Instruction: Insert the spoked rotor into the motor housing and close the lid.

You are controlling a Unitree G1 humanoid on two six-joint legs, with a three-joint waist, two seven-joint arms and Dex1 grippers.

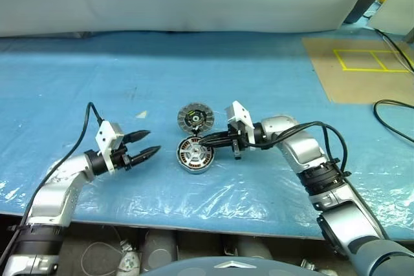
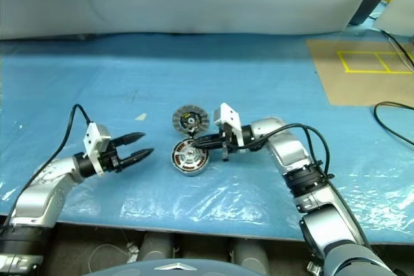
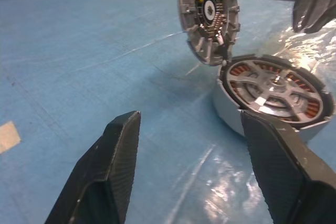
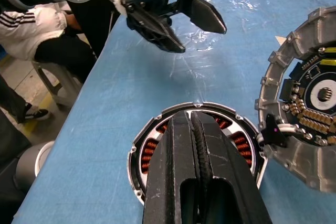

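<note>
motor housing [image 1: 195, 156]: spoked rotor [image 3: 273, 90] seated inside | lid [image 1: 195, 118] beside, off

Right gripper [image 4: 195, 121] jaws together over motor housing [image 4: 149, 153], lid [image 4: 307, 129] beside

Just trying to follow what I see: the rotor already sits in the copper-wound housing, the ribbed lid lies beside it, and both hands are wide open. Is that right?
Not quite. Only the left hand is open. The right hand is shut, its two fingers pressed together over the motor housing, as the right wrist view shows. The rest holds: the spoked rotor sits inside the housing and the lid lies beside it.
</note>
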